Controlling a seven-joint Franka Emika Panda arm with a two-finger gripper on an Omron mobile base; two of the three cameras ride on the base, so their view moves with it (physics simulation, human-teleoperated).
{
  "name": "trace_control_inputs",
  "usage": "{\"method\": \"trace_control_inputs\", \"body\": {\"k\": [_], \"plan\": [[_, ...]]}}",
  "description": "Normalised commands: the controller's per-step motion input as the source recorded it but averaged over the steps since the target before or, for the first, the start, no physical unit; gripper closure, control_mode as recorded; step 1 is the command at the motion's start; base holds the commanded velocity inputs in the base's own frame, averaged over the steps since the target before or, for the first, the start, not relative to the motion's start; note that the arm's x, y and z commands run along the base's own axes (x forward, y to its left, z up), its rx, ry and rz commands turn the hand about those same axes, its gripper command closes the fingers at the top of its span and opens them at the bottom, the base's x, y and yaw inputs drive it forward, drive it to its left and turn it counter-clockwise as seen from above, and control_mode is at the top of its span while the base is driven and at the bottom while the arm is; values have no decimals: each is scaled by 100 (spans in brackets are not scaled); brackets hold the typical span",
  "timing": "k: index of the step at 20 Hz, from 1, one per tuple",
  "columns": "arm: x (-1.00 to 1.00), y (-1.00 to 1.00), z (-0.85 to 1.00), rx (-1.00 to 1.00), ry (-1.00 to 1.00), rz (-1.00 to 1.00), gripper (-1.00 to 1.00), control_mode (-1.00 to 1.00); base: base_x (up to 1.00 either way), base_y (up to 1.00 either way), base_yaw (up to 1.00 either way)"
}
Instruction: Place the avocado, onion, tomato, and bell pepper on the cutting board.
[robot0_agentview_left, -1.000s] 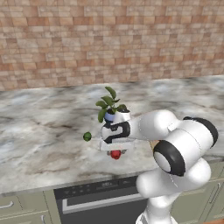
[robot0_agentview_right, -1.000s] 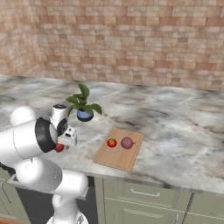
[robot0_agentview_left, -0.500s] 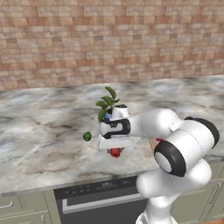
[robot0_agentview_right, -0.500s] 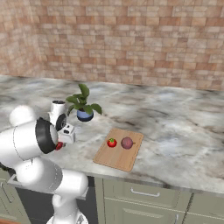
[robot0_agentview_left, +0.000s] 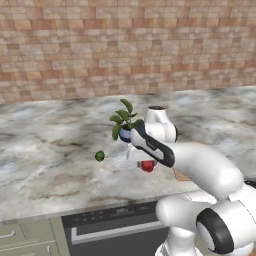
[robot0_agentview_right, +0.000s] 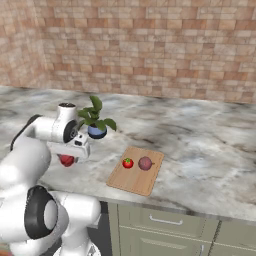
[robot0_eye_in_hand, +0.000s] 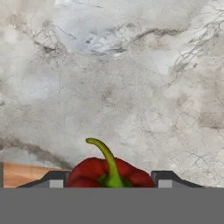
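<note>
1. Done so far: tomato (robot0_agentview_right: 128, 163) and onion (robot0_agentview_right: 145, 163) are seen side by side on the cutting board (robot0_agentview_right: 131, 183).
2. In hand: bell pepper (robot0_eye_in_hand: 109, 173) is held in the gripper (robot0_eye_in_hand: 108, 180), one dark fingertip on either side of it and the green stem pointing up between them. The jaws are judged closed on it at moderate width.
3. Pepper position: it is seen under the hand, over the bench (robot0_agentview_left: 45, 145), just in front of the potted plant (robot0_agentview_left: 125, 120). It is lifted clear of the bench. A board corner is visible at the lower left of the hand view.
4. Left: the pepper is to be carried to the board and set on a free part.
5. Left: avocado (robot0_agentview_left: 100, 156) lies alone on the bench, apart from the plant, untouched.
6. Tally: two of four placed, one gripped, one waiting.
</note>
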Motion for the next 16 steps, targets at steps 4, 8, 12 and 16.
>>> {"method": "trace_control_inputs", "body": {"k": [4, 8, 12, 16], "plan": [[-43, -67, 61, 0, -7, 0, 100, -100, 0, 0, 0], [-27, -83, 37, 0, 0, -4, 100, -100, 0, 0, 0], [-6, -78, 13, 0, 0, -6, 100, -100, 0, 0, 0], [0, -76, 7, 0, 0, -5, 100, -100, 0, 0, 0]]}}
